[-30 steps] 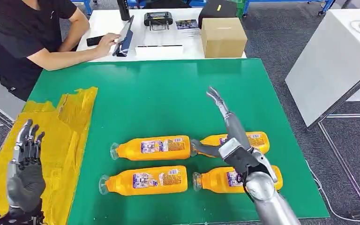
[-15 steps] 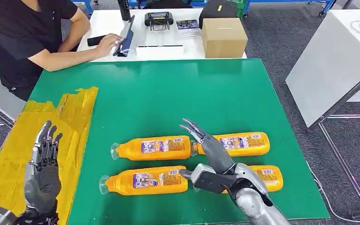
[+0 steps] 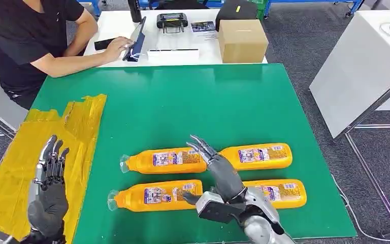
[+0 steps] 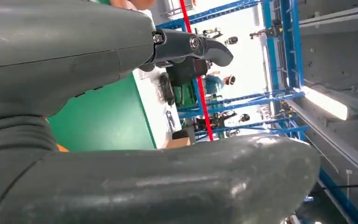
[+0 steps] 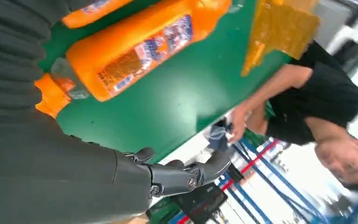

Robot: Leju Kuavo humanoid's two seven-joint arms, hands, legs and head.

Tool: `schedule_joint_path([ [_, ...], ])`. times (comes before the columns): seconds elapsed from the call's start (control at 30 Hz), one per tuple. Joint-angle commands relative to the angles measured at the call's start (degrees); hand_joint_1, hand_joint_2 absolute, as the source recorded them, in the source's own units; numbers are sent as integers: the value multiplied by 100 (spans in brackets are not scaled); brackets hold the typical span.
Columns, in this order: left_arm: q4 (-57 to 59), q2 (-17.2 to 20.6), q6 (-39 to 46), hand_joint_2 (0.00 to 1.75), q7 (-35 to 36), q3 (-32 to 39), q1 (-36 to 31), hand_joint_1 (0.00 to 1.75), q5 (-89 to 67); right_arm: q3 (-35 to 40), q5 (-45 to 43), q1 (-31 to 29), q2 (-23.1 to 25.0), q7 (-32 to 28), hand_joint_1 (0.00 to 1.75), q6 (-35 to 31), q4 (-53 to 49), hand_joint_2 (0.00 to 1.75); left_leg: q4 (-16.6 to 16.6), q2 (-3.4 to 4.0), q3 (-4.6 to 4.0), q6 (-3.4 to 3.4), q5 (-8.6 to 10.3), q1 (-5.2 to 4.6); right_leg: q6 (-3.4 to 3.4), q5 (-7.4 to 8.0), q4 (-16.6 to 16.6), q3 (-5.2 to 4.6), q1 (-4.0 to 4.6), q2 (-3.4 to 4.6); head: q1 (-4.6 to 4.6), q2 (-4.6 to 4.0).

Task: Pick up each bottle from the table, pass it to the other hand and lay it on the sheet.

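Bottles [image 3: 163, 160] lie under the open right robot hand [image 3: 221, 173].

4 orange bottles [image 3: 165, 160] with clear caps and multicoloured labels — blue, white, red — are seen on a green table [image 3: 183, 107]. A crinkled yellow sheet [image 3: 76, 127] is laid over its edge. A brown cardboard box [image 3: 241, 39] and a black-shirted person [image 3: 25, 35] are shown by a white table [image 3: 117, 23].
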Motion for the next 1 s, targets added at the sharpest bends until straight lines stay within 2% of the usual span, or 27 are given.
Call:
schedule_joint_path([
  [0.03,233,-149,-141,0,-79,302,29,0,-59,-252,-80,90,235,-118,0,-48,-146,0,-4,2,12,-2,-4,0,-3,-3,-5,11,0,4,0,0],
  [0.17,432,-219,-63,0,60,150,-251,0,-184,-333,-158,37,95,-181,0,53,-83,0,-5,-4,12,-2,0,4,-6,1,-9,14,5,-2,0,0],
  [0.23,489,-68,-10,0,61,88,-321,0,-184,-297,-163,-93,201,-171,0,139,18,0,-6,-13,11,-1,3,4,-4,1,-11,15,4,-11,0,0],
  [0.6,494,-51,81,0,82,-26,-336,0,-220,-221,-155,-152,167,-166,0,156,25,0,-5,0,14,0,0,-1,-3,0,-5,12,-2,1,0,0],
  [0.63,489,-43,99,0,88,-31,-330,0,-219,-188,-136,-187,154,-149,0,182,57,175,-6,1,18,-1,-1,4,-5,1,-9,17,4,4,0,0],
  [1.0,567,-14,133,0,124,-92,-388,0,-171,32,-85,-441,-23,26,0,386,373,175,-8,2,19,-1,1,4,-5,4,-13,19,4,4,0,0],
])
